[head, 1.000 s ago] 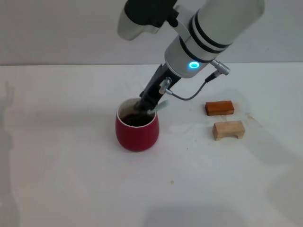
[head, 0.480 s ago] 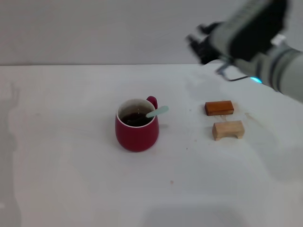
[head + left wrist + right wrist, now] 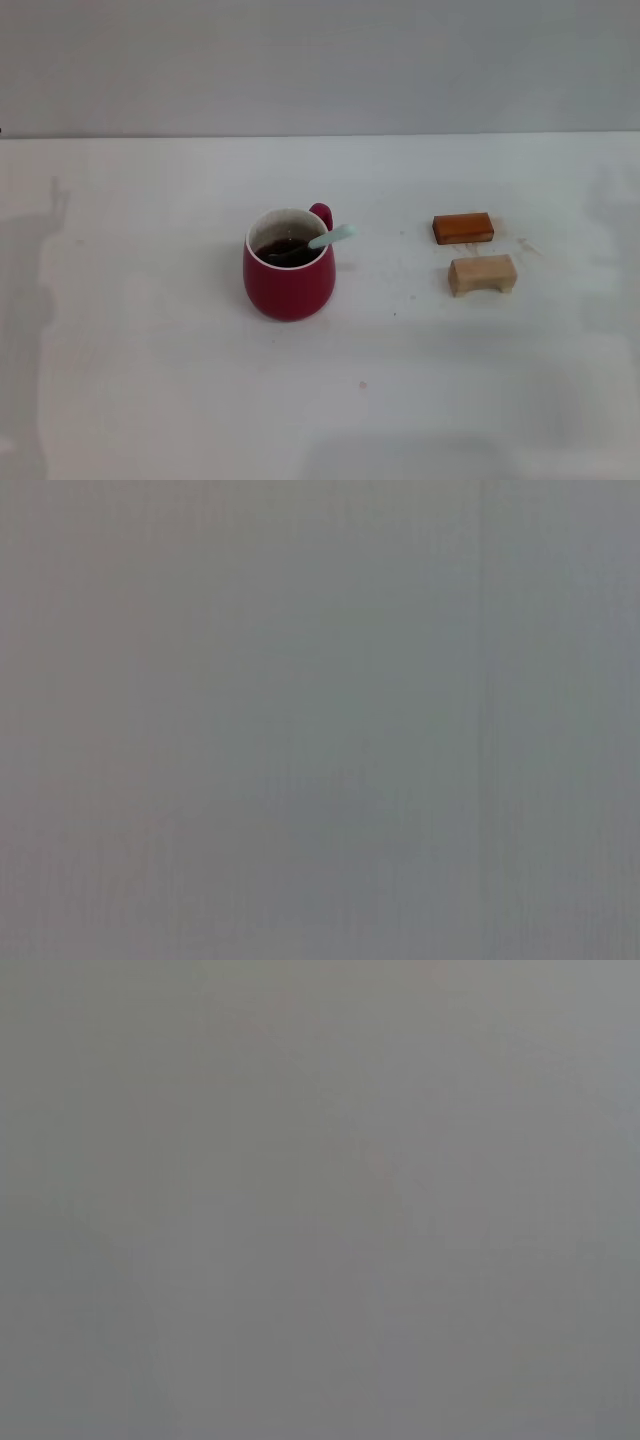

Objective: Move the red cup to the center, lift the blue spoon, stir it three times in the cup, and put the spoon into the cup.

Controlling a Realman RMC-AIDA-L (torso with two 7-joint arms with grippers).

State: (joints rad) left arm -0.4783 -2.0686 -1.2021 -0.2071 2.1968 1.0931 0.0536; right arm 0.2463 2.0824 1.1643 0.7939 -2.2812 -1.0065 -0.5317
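White tabletop [image 3: 150,380] meets grey wall [image 3: 320,60]; blue spoon [image 3: 330,238] in red cup [image 3: 288,280]; neither end effector visible.

I see cup [image 3: 288,285] dark red, rim and inside whitish, liquid dark brown | spoon [image 3: 331,238] handle pale blue | far block [image 3: 463,228] glossy orange-brown | near block [image 3: 482,274] pale tan wood | desk [image 3: 150,350] plain white, few small specks | wall plain grey | both wrist views flat grey
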